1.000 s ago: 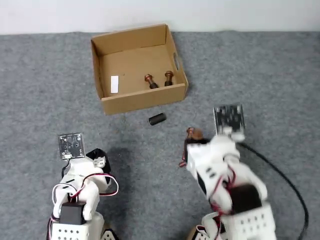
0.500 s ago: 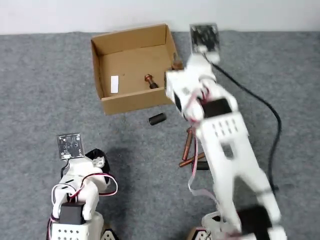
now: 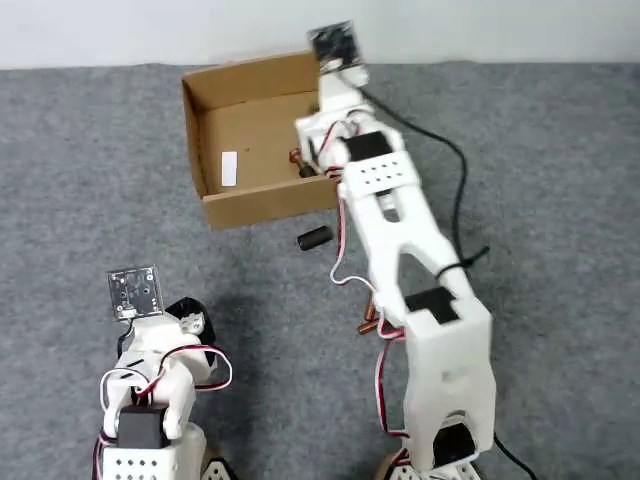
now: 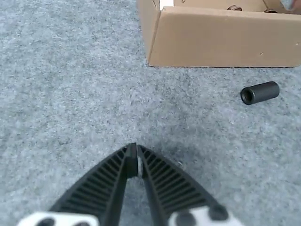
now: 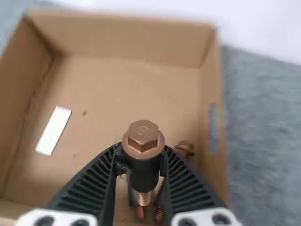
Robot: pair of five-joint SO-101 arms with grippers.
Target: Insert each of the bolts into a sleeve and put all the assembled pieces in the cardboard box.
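My right gripper (image 5: pixel 141 155) is over the inside of the cardboard box (image 5: pixel 117 89), shut on an assembled piece (image 5: pixel 142 141): a copper bolt in a black sleeve, head up. In the high view that arm stretches to the cardboard box (image 3: pixel 215 120), its right gripper (image 3: pixel 318 152) above the right half of the inside. Another copper bolt head (image 5: pixel 184 147) lies on the box floor. A loose black sleeve (image 3: pixel 316 238) lies on the carpet in front of the box. Loose copper bolts (image 3: pixel 370 320) poke out from under the right arm. My left gripper (image 4: pixel 136 162) is shut and empty, low over the carpet.
The black sleeve (image 4: pixel 259 92) lies ahead of the left gripper, near the front wall of the box (image 4: pixel 225 35). A white sticker (image 5: pixel 53 130) is on the box floor. Grey carpet covers the table, and a black cable (image 3: pixel 455 190) trails beside the right arm.
The right arm has swung from the near carpet out to the box, carrying the assembled piece over its interior. The left arm has barely moved.
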